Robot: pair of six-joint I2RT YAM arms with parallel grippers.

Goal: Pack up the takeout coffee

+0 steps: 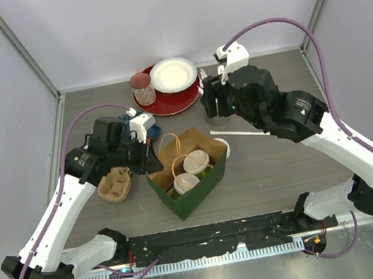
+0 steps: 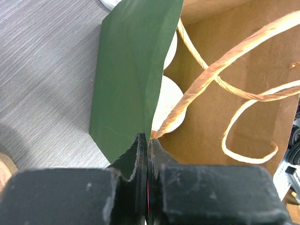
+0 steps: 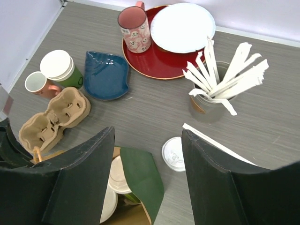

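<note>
— What is my left gripper doing at this moment?
— Your left gripper (image 2: 147, 157) is clamping hard on the left wall of the green bag (image 2: 131, 70), right at its top edge. The jaws are pressing together on the paper.
— And where is the coffee sitting?
— A lidded cup (image 1: 186, 182) and a second lidded cup (image 1: 195, 161) are standing side by side inside that bag, beneath its twine handles (image 2: 225, 70). A cardboard carrier (image 1: 115, 185) is lying just left of the bag, and a loose lid (image 3: 174, 153) is lying on the table at the bag's right.
— Is my right gripper carrying anything?
— No. Your right gripper (image 3: 147, 140) is hanging above the table beyond the bag with its jaws spread wide, gripping and touching nothing. Far to the left, a third lidded cup (image 3: 58, 65) is standing beside a blue dish (image 3: 107, 75).
</note>
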